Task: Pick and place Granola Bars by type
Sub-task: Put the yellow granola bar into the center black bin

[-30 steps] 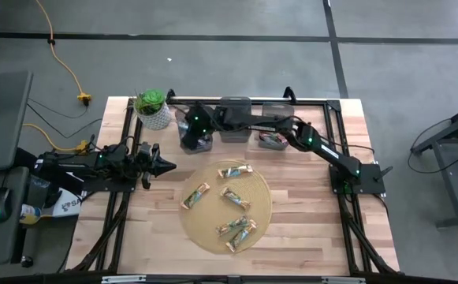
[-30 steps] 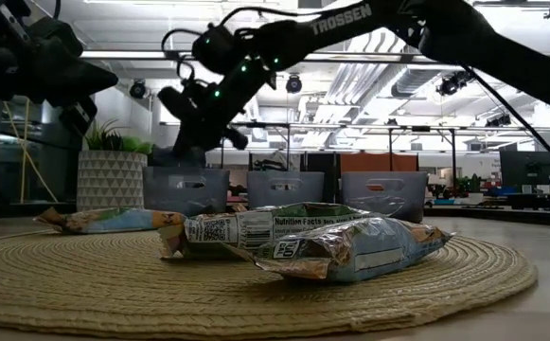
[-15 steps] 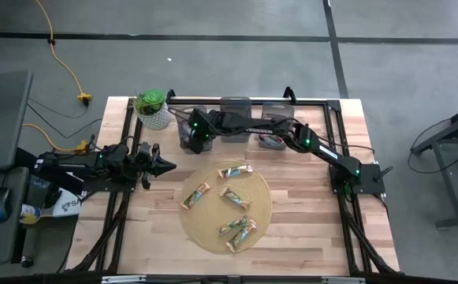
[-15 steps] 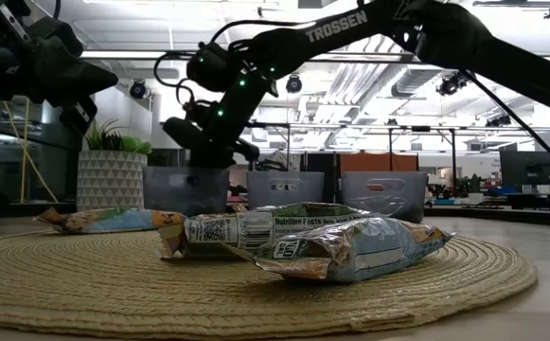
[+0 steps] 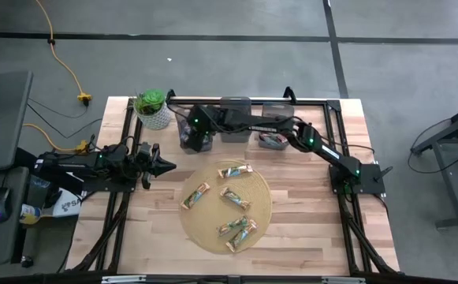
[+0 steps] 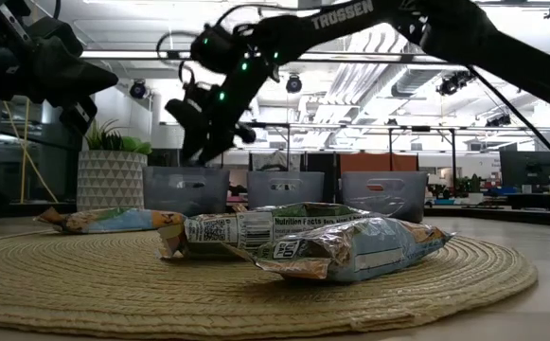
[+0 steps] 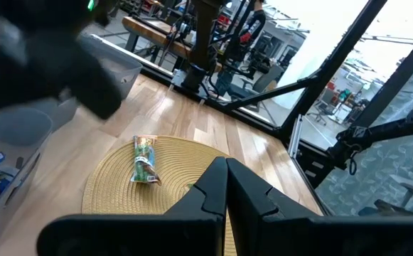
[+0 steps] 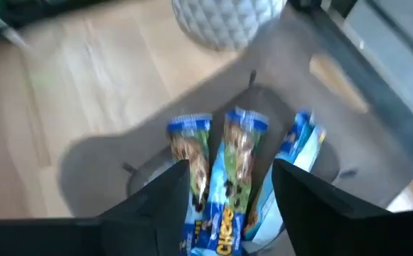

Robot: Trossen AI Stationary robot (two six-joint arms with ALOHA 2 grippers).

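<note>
My right gripper (image 8: 231,206) hangs open over the far-left clear bin (image 5: 195,136), pointing slantwise down into it. Three blue-wrapped granola bars (image 8: 238,163) lie in that bin below and between the fingers, none of them touched. Several green and tan granola bars (image 5: 234,196) lie flat on the round woven mat (image 5: 213,237); in the low view they are the near bars (image 6: 303,237). My left gripper (image 7: 224,186) is shut and level at the table's left edge (image 5: 164,166), holding nothing.
Two more clear bins stand along the far edge, the middle one (image 5: 235,118) and the right one (image 5: 274,136) with reddish bars in it. A potted plant (image 5: 152,109) stands left of the bins. Bare wood lies right of the mat.
My right gripper dipped down to the far-left bin's rim, then rose a little above it again while rolling slightly. In the low view its fingers now stand wider apart than before.
</note>
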